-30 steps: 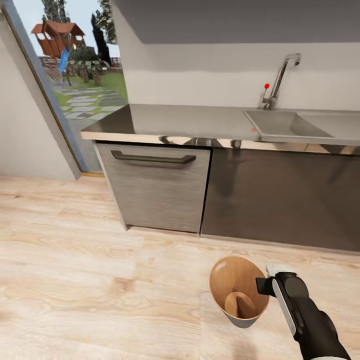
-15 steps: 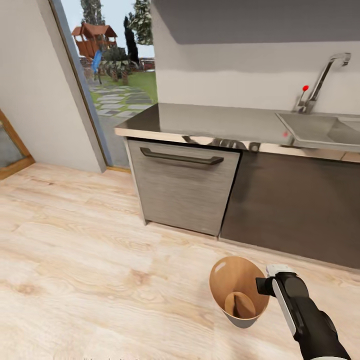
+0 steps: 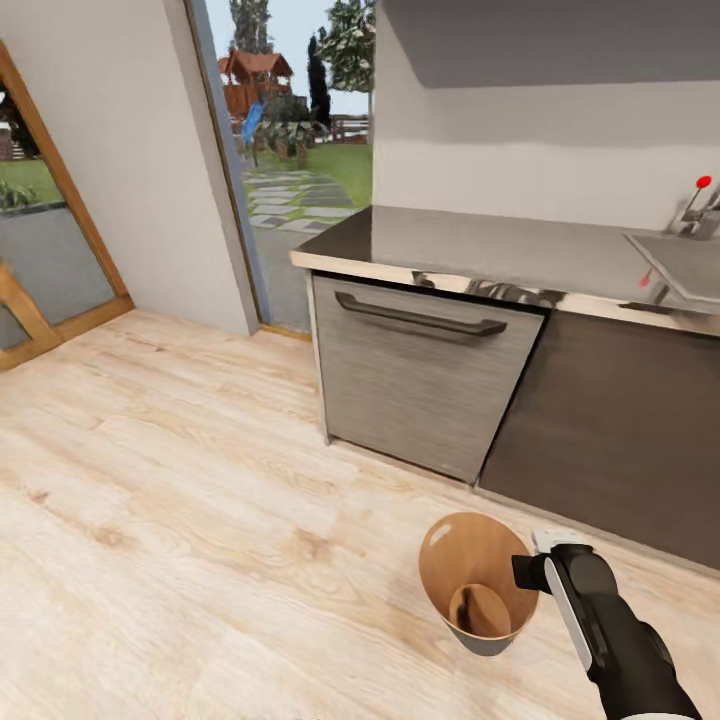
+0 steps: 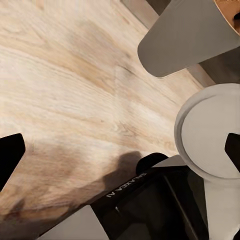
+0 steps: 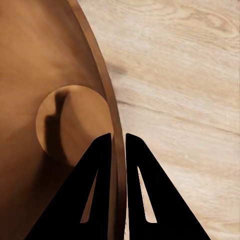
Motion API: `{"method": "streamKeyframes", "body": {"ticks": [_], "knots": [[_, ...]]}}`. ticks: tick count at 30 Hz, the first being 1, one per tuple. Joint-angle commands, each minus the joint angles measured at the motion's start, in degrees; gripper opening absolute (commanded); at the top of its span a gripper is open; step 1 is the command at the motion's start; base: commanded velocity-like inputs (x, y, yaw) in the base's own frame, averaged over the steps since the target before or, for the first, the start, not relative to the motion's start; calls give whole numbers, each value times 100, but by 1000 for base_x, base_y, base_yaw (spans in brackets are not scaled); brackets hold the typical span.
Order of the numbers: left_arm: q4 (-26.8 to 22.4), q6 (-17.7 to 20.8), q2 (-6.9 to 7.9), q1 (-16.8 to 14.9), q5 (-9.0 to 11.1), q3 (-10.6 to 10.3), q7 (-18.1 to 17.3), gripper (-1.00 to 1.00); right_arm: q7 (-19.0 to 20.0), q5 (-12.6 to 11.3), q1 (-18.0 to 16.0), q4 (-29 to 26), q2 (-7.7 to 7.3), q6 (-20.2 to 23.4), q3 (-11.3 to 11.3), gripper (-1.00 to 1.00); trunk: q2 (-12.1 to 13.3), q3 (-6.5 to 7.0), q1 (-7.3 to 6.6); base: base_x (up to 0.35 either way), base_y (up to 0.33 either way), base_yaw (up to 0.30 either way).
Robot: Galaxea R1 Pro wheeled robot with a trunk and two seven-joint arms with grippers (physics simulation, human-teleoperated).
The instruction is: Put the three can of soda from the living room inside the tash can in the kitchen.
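The tash can [image 3: 442,560], grey outside with a copper-brown rim and dark brown inside, hangs just above the light wood floor in front of the kitchen cabinets. My right gripper [image 3: 530,572] is shut on its rim, one finger inside and one outside, as the right wrist view shows [image 5: 118,136]. Inside the tash can [image 5: 55,60] I see a bare brown bottom with a shadow. The cans of soda are out of view. My left gripper [image 4: 122,148] is open over the floor with nothing between its fingers, and the tash can's grey wall [image 4: 185,40] lies beyond it.
A steel counter [image 3: 480,250] runs along the wall, with a sink [image 3: 680,265] and a red-knobbed tap [image 3: 703,183] at the right. Below are a grey front with a dark handle [image 3: 420,385] and a dark cabinet [image 3: 620,440]. A glass door [image 3: 300,170] stands left.
The whole picture has slid right, so the camera has turned left: the sink is leaving at the right and a wood-framed door appears at the left. The tash can and right gripper keep their place.
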Motion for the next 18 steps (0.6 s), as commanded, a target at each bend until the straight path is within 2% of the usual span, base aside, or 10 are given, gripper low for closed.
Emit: {"method": "streamKeyframes", "body": {"ticks": [1, 18], "knots": [[0, 0, 1, 1, 0, 4, 0, 100, 31, -60, -3, -1, 1, -3, 0, -100, 0, 0, 0, 0, 0, 290], [0, 0, 5, -1, 0, 23, -1, 100, 31, -60, -2, -1, 1, -3, 0, -100, 0, 0, 0, 0, 0, 290]]}}
